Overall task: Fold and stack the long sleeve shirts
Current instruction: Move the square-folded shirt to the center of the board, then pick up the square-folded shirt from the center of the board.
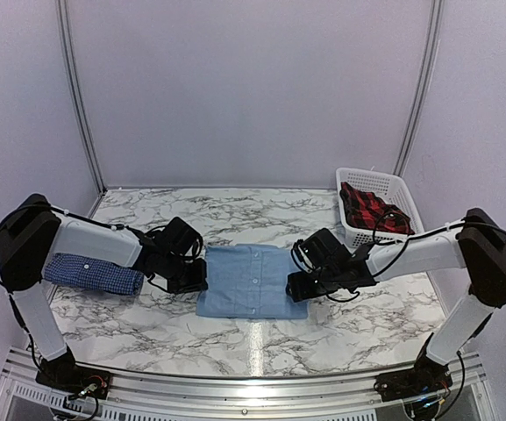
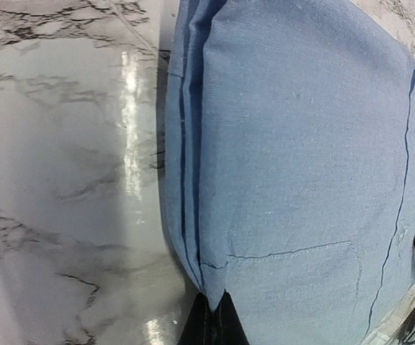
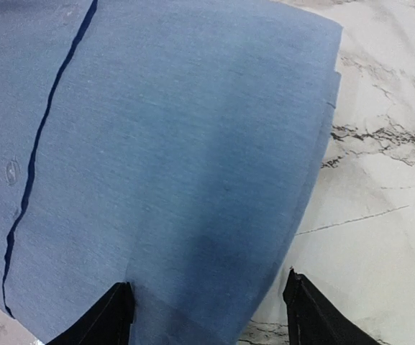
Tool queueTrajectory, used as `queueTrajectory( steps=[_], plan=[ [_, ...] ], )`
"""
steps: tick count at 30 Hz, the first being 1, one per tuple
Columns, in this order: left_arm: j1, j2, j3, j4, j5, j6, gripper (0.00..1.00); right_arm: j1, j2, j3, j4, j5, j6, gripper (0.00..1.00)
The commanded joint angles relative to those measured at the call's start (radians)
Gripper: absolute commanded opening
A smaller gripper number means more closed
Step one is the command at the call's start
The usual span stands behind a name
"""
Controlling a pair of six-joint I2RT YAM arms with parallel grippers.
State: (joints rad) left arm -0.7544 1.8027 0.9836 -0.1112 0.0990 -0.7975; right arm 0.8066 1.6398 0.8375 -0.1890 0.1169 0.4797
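The light blue shirt point(image 1: 251, 279) lies folded in a rectangle at the table's middle, buttons up. My left gripper point(image 1: 196, 277) is at its left edge; in the left wrist view the gripper point(image 2: 220, 310) is shut, pinching a fold of the shirt's point(image 2: 301, 144) edge. My right gripper point(image 1: 295, 286) is at the shirt's right edge; in the right wrist view the gripper point(image 3: 207, 316) is open, its fingers wide apart astride the shirt's point(image 3: 164, 144) side. The dark blue checked shirt point(image 1: 95, 274) lies folded at the left, partly under my left arm.
A white basket point(image 1: 393, 186) at the back right holds a red and black plaid cloth point(image 1: 371, 210). Marble tabletop point(image 1: 358, 324) surrounds the shirt. Walls stand behind and at both sides.
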Motion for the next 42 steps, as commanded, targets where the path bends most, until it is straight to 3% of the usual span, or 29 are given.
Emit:
queueTrajectory(
  steps=[1,7,16,22,34,42],
  plan=[
    [0.058,-0.073,-0.045,-0.09,-0.022,0.075,0.0,-0.009,-0.029,0.011,-0.009,-0.005,0.023,0.67],
    [0.14,-0.136,-0.065,-0.129,0.012,0.179,0.0,-0.009,0.016,0.04,0.007,-0.021,0.022,0.64],
    [0.158,-0.129,-0.018,-0.168,0.022,0.252,0.0,0.016,0.092,0.137,0.025,-0.014,0.034,0.57],
    [0.18,-0.142,-0.008,-0.187,0.022,0.276,0.0,0.024,0.128,0.183,-0.037,0.072,0.043,0.35],
    [0.209,-0.177,-0.014,-0.2,0.031,0.3,0.0,0.08,0.239,0.285,-0.05,0.08,0.025,0.36],
    [0.242,-0.241,-0.028,-0.208,0.018,0.303,0.0,0.107,0.284,0.311,-0.109,0.158,0.036,0.3]
  ],
)
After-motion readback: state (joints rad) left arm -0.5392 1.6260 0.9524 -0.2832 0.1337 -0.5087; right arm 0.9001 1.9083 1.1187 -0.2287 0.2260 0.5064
